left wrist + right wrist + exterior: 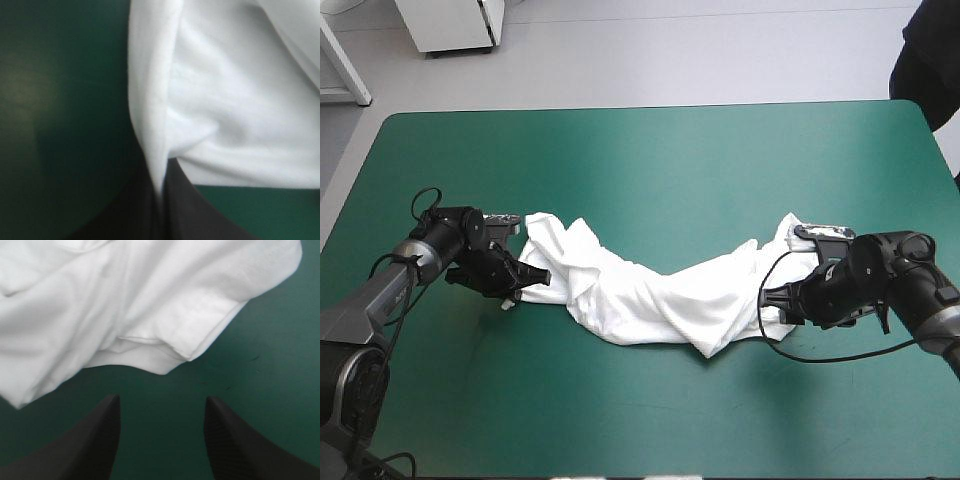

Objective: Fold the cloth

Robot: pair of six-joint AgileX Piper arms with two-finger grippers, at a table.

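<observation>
T-shirt (650,290), limp and light, pinched at frame left by left gripper (528,274); right gripper (162,400) apart, sleeve hem (200,347) ahead likely the best hold.

t-shirt (650,290) — soft white cloth, matt, creased; table cover (670,170) smooth, matt teal-green; fingers (235,440) of the right tool (162,400) — finely textured, matt black.
</observation>
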